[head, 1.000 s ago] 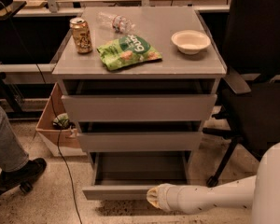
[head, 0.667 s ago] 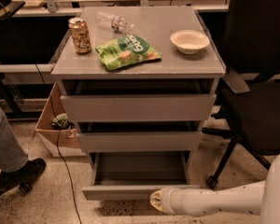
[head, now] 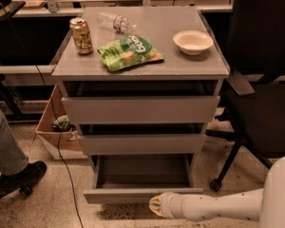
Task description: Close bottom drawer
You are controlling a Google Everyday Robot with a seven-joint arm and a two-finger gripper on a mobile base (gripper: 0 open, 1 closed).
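The bottom drawer (head: 142,195) is the lowest and narrowest of three grey drawers in the cabinet. It is pulled well out, with its flat grey tray (head: 142,171) showing bare. My gripper (head: 156,206) is at the end of the white arm coming in from the lower right. It sits low, right in front of the drawer's plain front panel, a little right of its middle. Whether it touches the panel I cannot tell.
The cabinet top (head: 180,65) holds a can (head: 81,36), a lying plastic bottle (head: 116,22), a green snack bag (head: 129,52) and a white bowl (head: 193,42). A black office chair (head: 261,108) stands right. A cardboard box (head: 57,132), a cable and a person's leg (head: 9,160) are left.
My arm has moved a little lower along the drawer front. The drawer looks just as far out as before.
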